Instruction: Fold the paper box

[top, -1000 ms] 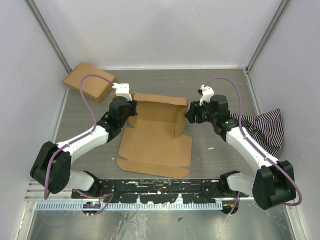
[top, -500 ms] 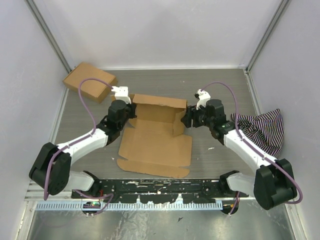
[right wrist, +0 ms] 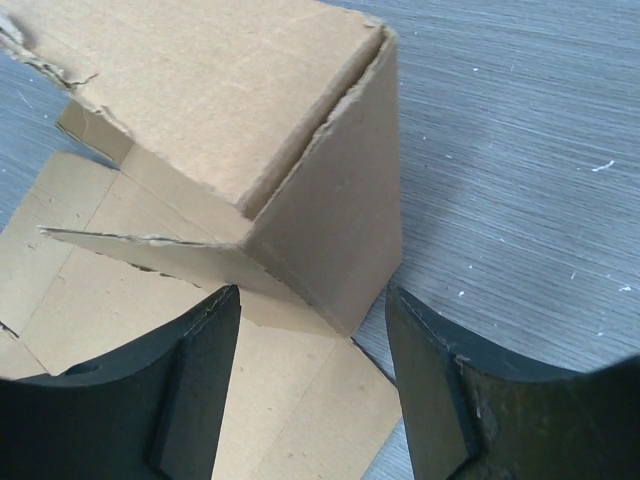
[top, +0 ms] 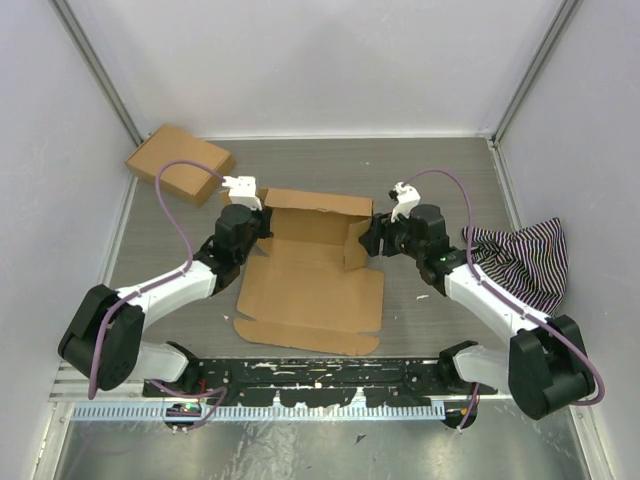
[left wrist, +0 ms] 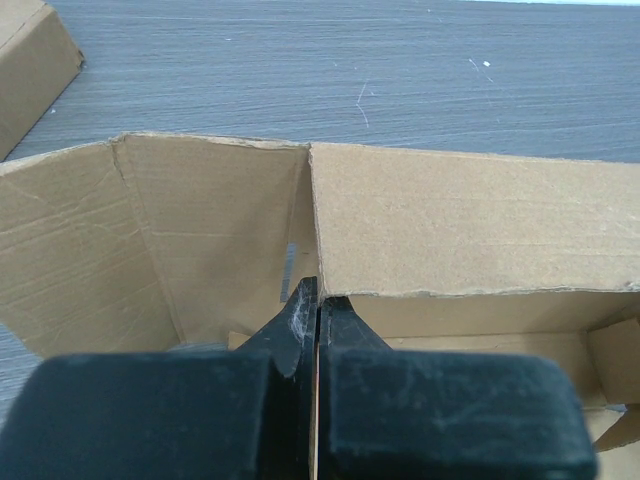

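1. Roughly at the middle of the table, the box lay half-formed. Its rear wall stood upright at 12 o'clock, short side walls rose at 9 and 3 o'clock of the tray part, and a broad flat panel with a ragged front flap spread toward 6 o'clock.
2. The left gripper sat at the box's 10 o'clock corner. In the left wrist view its fingers were pressed almost together with a thin edge of cardboard showing between them, so it pinched the left side wall close to where that wall met the rear wall.
3. The right gripper sat at the box's 2 o'clock corner. In the right wrist view its fingers were spread wide, one over the tray floor and the other over bare table, with the upright right side wall between them. Whether either pad touched the cardboard could not be told.
4. A second box, closed, lay at the table's 10 o'clock by the left wall, a small gap from the first.
5. A striped cloth was bunched at 3 o'clock against the right wall, just beside the right arm.
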You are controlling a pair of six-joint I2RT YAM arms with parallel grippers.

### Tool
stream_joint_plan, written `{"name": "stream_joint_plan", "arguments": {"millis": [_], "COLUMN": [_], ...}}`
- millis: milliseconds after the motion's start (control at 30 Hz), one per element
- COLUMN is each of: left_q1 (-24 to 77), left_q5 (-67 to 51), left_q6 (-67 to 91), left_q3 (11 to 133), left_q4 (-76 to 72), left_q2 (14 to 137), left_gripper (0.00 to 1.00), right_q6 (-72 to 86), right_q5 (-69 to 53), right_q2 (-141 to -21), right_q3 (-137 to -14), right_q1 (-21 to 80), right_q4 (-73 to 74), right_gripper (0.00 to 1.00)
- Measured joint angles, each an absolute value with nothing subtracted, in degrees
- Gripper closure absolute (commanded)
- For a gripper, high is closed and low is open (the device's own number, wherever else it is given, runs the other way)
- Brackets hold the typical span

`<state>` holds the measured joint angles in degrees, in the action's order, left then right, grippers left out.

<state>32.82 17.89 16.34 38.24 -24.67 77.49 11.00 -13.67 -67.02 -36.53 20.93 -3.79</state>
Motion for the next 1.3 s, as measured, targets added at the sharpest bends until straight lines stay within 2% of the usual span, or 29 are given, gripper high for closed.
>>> {"name": "stream_joint_plan", "arguments": {"millis": [333, 1033, 1300], "left_q1": [33.1, 33.7, 34.9], "left_q5": [17.9, 18.8, 19.7], "left_q6": [16.3, 16.2, 17.5], "left_q3": [38.2, 38.6, 40.8], "left_q4": [-24.6, -22.9, -16.4], "left_q2": [77.5, 76.9, 75.0], "left_gripper": [1.0, 1.0, 0.94], "right_q6": [11.2, 17.0, 25.5], "right_q5": [-11.2, 18.3, 34.5], "right_q2": [-69.0, -72.5, -78.4], "right_q3": [-35.8, -34.4, -40.5], "right_q1": [24.5, 33.9, 38.0], "right_q4": [-9.5, -11.9, -6.0], "right_gripper": [0.38, 0.97, 0.99]}}
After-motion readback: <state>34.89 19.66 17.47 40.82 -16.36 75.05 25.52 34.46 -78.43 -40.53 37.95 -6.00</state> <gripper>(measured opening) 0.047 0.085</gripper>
